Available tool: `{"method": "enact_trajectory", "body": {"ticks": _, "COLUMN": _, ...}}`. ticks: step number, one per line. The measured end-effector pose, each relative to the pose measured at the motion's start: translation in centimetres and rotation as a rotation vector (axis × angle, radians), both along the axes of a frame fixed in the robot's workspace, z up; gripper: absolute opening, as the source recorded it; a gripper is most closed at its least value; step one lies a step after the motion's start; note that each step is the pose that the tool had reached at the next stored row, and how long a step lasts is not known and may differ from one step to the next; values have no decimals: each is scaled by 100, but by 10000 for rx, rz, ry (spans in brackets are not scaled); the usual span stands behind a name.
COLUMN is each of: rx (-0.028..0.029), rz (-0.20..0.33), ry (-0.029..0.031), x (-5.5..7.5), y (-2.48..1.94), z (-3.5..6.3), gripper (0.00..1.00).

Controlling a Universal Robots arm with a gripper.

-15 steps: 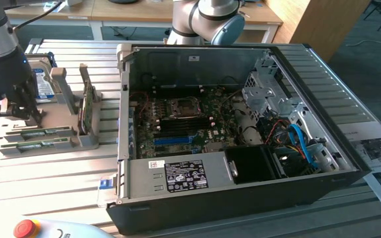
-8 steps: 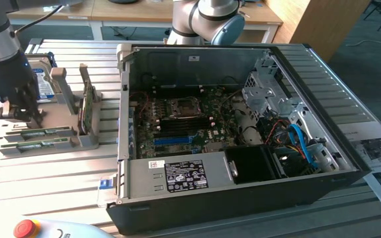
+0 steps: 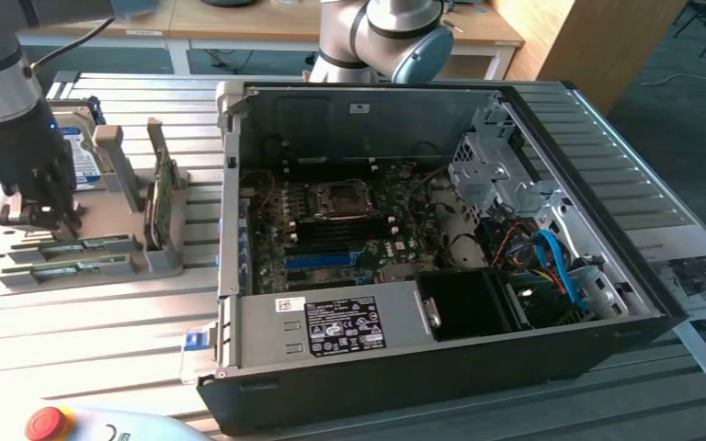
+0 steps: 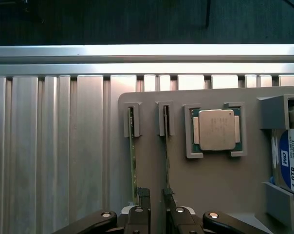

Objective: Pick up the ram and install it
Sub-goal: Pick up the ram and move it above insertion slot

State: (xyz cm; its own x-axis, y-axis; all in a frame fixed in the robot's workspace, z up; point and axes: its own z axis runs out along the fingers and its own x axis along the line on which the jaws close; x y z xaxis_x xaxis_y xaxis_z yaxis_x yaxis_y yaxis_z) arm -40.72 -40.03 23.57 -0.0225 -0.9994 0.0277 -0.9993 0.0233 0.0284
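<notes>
the gripper hangs low over the end of the grey tray at the exterior view's left, on the slatted metal table. in the wrist view its two black fingers stand a narrow gap apart. bare tray shows in that gap and nothing is clamped between them.

the ram sits on edge in a tray slot, uninstalled. it is the stick next to the cpu. its near end runs under one fingertip; contact cannot be confirmed. a second stick sits on edge in the parallel slot, and its near end lies just beside the outer face of the other finger.

the cpu rests in its own recess, between the ram and the hard drive. in the exterior view a wider green card stands on edge in the same tray, on the side toward the pc case.

the case lies open beside the tray with its motherboard exposed, well apart from the gripper.
</notes>
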Motion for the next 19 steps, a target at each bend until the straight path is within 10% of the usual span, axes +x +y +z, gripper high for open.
{"method": "enact_trajectory", "body": {"ticks": 19, "rx": 0, "rz": 0, "ry": 1, "x": 0, "y": -78, "z": -18, "gripper": 24}}
